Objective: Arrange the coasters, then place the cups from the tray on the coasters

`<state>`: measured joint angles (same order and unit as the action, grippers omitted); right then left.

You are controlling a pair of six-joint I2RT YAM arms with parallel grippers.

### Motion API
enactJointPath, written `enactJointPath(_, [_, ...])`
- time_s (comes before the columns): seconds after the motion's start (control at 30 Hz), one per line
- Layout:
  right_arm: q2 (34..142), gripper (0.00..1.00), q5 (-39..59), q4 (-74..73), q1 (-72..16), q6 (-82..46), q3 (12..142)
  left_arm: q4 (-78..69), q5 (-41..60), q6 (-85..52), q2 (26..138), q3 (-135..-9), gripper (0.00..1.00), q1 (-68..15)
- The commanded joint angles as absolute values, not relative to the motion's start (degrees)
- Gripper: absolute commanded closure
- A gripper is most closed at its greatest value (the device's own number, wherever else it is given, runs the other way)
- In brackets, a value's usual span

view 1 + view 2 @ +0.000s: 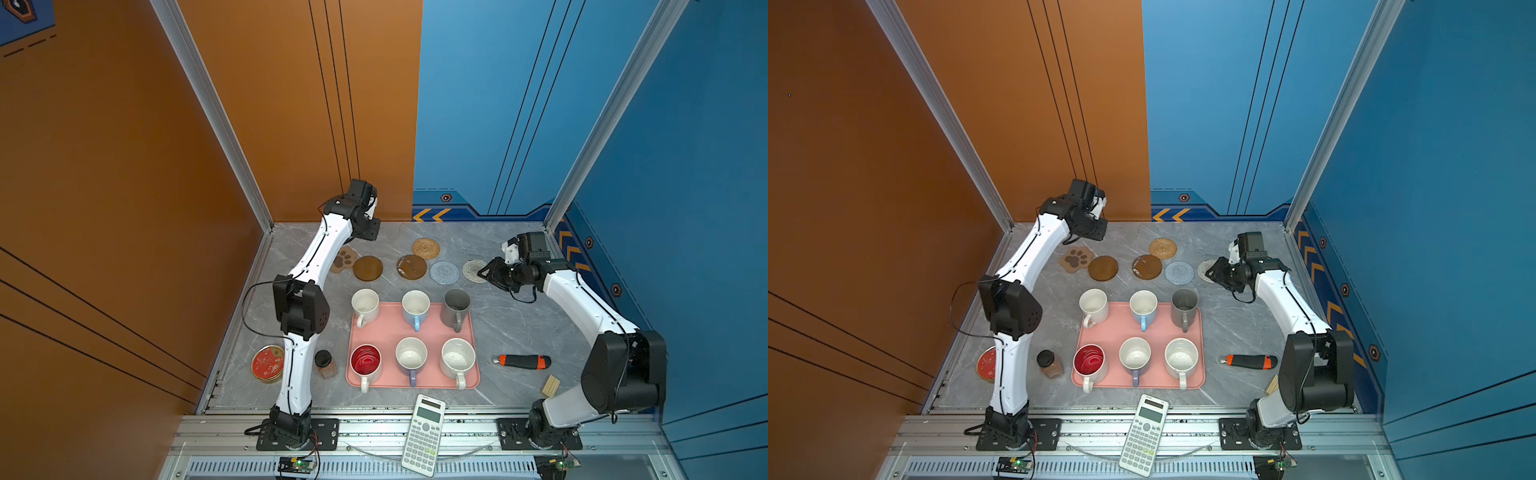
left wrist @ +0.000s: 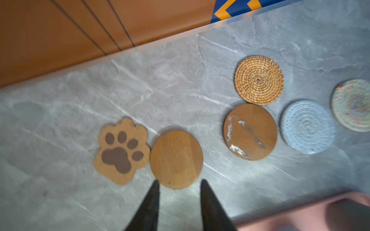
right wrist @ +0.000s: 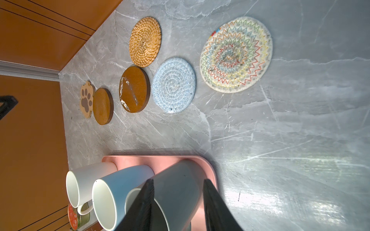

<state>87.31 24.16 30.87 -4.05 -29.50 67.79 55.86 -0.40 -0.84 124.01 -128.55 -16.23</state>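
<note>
1. The 6 coasters (image 1: 411, 267) lie in a loose row beyond the tray (image 1: 388, 332). The rattan one (image 1: 426, 248) sits behind the row, and the paw one (image 2: 122, 151) touches a brown disc (image 2: 176, 159).
2. All 6 cups (image 1: 415, 305) stand on the tray, so arranging seems to be the step in hand.
3. The left gripper (image 2: 180, 181) hovers by that disc, and the right gripper (image 3: 178, 180) is near the whitish coaster (image 3: 236, 54). Both have jaws apart and hold nothing.
4. Next, the crowded coasters probably need spacing.
5. A jar (image 1: 325, 363), a calculator (image 1: 424, 434) and a knife (image 1: 521, 361) lie near the tray, none blocking.
</note>
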Motion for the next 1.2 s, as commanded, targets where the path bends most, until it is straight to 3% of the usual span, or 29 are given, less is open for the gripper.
enactJointPath(0.0, [87.5, 0.61, 24.2, 29.9, -4.6, -30.3, 68.5, 57.7, 4.0, -1.4, 123.3, -119.9, 0.83, -15.5])
enactJointPath(0.13, [88.2, 0.61, 24.3, 29.7, -4.9, -30.2, 68.8, 58.7, 4.3, -1.7, 121.9, -113.9, 1.0, -15.6])
enactJointPath(0.53, [89.3, 0.61, 24.6, 29.4, -5.1, -30.2, 68.7, 58.6, 6.2, -3.2, 125.2, -107.7, 1.0, -16.0])
enactJointPath(1.17, [90.5, 0.61, 24.7, 29.0, -5.4, -30.2, 69.0, 58.5, 5.0, -4.6, 133.8, -111.7, 1.0, -16.1])
